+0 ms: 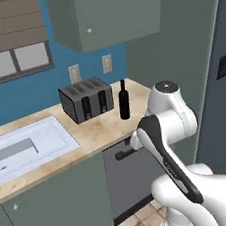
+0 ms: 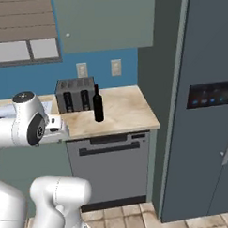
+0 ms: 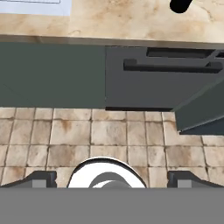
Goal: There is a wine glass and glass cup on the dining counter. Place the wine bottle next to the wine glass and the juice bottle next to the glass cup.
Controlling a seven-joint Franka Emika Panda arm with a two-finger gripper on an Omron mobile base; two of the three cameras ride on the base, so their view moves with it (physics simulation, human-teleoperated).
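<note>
The wine bottle (image 1: 124, 101) (image 2: 97, 105) is slim and near-black and stands upright on the beige worktop, just right of the toaster. In the hand view only its dark base (image 3: 180, 5) shows, at the top edge. My gripper (image 3: 112, 178) points down at the tiled floor in front of the cabinets, well short of the bottle and higher than the worktop. Its two finger tips (image 3: 43, 178) stand wide apart, open, with nothing between them. The wine glass, the glass cup, the juice bottle and the dining counter are out of view.
A grey toaster (image 1: 86, 99) (image 2: 75, 95) and a white sink (image 1: 23, 147) share the worktop. Below it is a dishwasher (image 2: 111, 167) (image 3: 162, 78). A tall grey fridge (image 2: 200, 107) stands at the right, and a wall cabinet (image 1: 107, 15) hangs above.
</note>
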